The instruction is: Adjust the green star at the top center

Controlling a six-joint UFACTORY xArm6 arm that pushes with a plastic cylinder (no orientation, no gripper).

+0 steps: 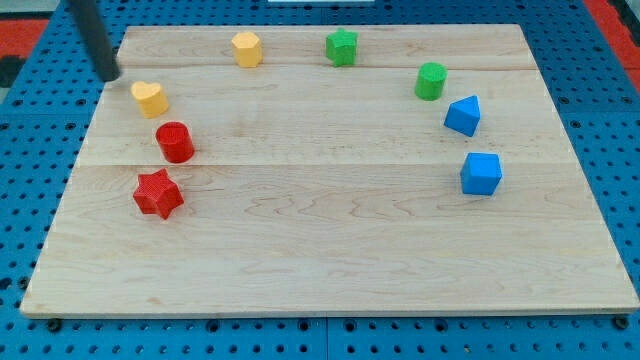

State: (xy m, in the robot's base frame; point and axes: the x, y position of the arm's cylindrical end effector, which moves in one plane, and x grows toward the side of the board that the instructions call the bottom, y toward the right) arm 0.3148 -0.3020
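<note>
The green star (341, 46) sits at the top centre of the wooden board (330, 250). My tip (111, 75) is at the board's top left edge, far to the left of the star and just up-left of the yellow heart (148, 98). A yellow hexagon (246, 48) lies between my tip and the star.
A red cylinder (175, 141) and a red star (158, 193) sit at the left. A green cylinder (431, 81), a blue pointed block (463, 116) and a blue cube (481, 173) sit at the right. Blue perforated table (620, 120) surrounds the board.
</note>
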